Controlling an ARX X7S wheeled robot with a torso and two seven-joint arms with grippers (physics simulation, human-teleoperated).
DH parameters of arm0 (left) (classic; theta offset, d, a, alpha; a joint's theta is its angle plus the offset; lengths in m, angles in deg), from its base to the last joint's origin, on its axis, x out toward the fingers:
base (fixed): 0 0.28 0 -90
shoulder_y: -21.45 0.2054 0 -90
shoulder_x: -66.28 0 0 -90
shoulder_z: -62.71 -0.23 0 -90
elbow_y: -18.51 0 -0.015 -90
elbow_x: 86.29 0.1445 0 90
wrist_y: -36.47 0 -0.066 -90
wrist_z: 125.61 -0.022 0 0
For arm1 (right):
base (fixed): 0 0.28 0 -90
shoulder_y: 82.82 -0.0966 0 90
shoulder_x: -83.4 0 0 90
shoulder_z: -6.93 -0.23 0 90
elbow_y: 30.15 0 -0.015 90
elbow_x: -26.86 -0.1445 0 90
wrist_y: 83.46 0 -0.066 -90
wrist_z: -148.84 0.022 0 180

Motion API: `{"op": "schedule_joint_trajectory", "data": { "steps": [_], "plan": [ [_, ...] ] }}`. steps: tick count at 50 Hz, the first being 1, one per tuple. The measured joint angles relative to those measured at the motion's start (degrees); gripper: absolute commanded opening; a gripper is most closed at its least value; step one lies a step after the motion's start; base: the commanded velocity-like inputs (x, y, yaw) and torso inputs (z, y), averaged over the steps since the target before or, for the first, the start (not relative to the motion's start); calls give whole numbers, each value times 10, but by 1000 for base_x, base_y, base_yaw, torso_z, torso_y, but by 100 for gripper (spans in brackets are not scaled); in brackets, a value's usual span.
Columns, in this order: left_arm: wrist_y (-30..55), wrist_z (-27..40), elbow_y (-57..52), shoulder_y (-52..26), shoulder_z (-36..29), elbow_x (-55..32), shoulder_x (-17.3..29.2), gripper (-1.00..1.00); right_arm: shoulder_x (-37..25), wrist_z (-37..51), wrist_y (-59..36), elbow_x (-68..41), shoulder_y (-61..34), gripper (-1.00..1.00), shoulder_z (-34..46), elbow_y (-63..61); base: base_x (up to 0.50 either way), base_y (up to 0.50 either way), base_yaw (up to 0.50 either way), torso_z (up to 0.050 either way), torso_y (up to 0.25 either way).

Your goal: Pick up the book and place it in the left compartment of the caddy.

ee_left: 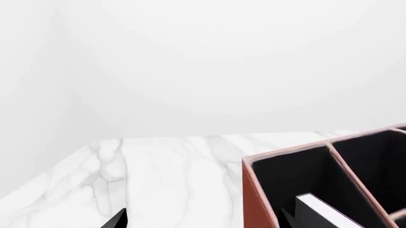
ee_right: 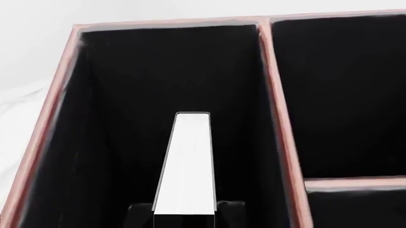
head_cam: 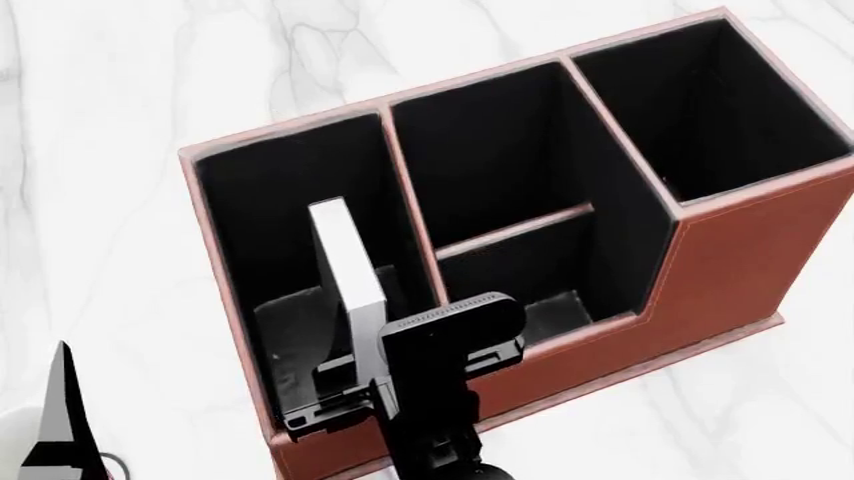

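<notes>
At the head view's left edge, well left of the caddy (head_cam: pixel 747 270), only a dark sliver of the left gripper (head_cam: pixel 60 420) shows over the marble tabletop (head_cam: pixel 107 120); I cannot tell whether it is open or closed. Inside the caddy, the left compartment (head_cam: pixel 287 330) holds the book (head_cam: pixel 350 262), standing on edge with white page edges up. The right gripper (head_cam: pixel 400 365), at the caddy's low front wall, is clamped on the book's near end. Further right lie the crossbar section and the tall square section.
</notes>
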Motion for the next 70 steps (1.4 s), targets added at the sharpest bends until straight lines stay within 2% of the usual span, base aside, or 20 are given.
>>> {"op": "schedule_joint_trajectory", "data": {
  "steps": [4,5,37,70],
  "plan": [
    [0,0,0,0,0,0,0,100,0,-1,-2,-2,-1,-100,0,0,0,0,0,0,0],
    [-1,1,0,0,0,0,1,100,0,-1,-3,-3,-1,100,0,-1,0,0,0,0,10],
    [-1,4,-2,0,-2,-2,4,100,-8,5,-24,10,-5,100,-2,-46,0,0,0,0,0],
    [1,8,-5,-3,-10,-1,7,100,-90,81,-121,-7,-20,100,-5,-274,0,0,0,0,0]
  ]
}}
